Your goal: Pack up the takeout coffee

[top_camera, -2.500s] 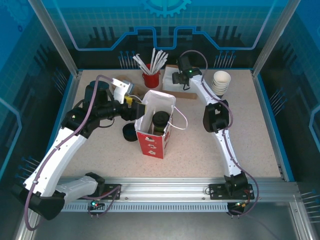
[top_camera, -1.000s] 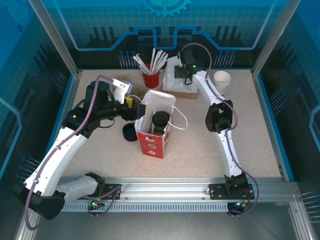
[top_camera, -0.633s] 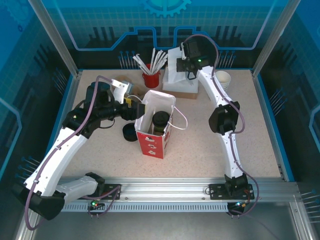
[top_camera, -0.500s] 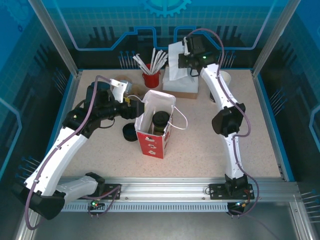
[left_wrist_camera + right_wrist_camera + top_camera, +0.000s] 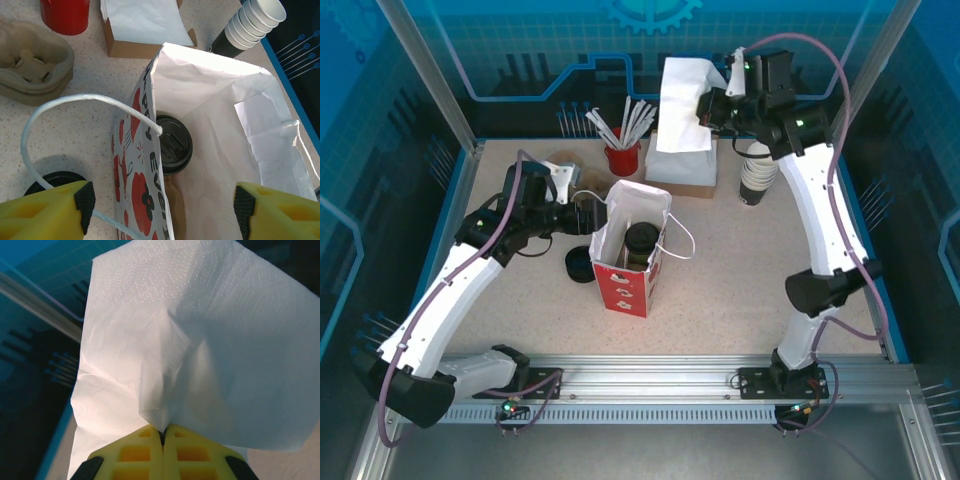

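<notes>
Seen from above, the left gripper (image 5: 582,218) sits with its jaws spread just off the left wall of the red-and-white paper bag (image 5: 620,285). The takeout coffee (image 5: 640,240) stands upright inside that bag, just beyond the wall from the gripper, with its black lid up. A low stack of black lids (image 5: 579,265) lies on the table just on the near side of this gripper, by the foot of the bag. The right gripper (image 5: 713,108) is raised high at the far edge and pinches a white napkin (image 5: 680,105), which hangs to its left above the cardboard napkin box (image 5: 682,182). A stack of lidless cups (image 5: 754,180) lies below the gripper, and a red cup of straws (image 5: 622,158) stands between the two tools. In the left wrist view, the yellow fingers (image 5: 55,210) stand wide apart at the lower corners. The bag's printed wall and its white cord handle (image 5: 75,100) run between them, and I cannot tell whether the cord brushes the left finger. The coffee's lid lies ahead of the fingers inside the bag, close to the printed wall, and a pulp cup carrier (image 5: 32,70) sits farther ahead on the left. In the right wrist view, the fingers (image 5: 135,452) are pressed together on a fold of the napkin, and the sheet fans out ahead of them.
</notes>
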Available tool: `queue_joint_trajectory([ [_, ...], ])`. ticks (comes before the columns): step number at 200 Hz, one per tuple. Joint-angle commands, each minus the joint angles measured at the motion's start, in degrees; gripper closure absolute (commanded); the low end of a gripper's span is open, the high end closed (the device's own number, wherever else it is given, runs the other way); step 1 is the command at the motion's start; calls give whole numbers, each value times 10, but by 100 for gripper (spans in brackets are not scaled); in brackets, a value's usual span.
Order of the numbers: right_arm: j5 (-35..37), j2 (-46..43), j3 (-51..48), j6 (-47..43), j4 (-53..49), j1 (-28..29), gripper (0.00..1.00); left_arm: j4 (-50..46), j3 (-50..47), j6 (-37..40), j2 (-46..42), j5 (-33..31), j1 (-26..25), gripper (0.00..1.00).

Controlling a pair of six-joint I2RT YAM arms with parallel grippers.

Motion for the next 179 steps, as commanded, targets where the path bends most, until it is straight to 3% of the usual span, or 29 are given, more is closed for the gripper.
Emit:
queue_joint_trajectory([
  [1, -90, -48, -74, 83, 4, 10, 100, -19, 18, -18, -1, 18, 3, 28],
  [42, -158, -134, -211, 159, 88, 56, 100, -18, 14, -29, 0, 21, 3, 30],
  [95, -134, -220, -370, 243, 223, 120, 100, 13, -3, -45, 12, 52, 3, 35],
  [179, -87, -212, -453, 275, 305, 196, 100, 30, -6, -42, 51, 56, 3, 55],
])
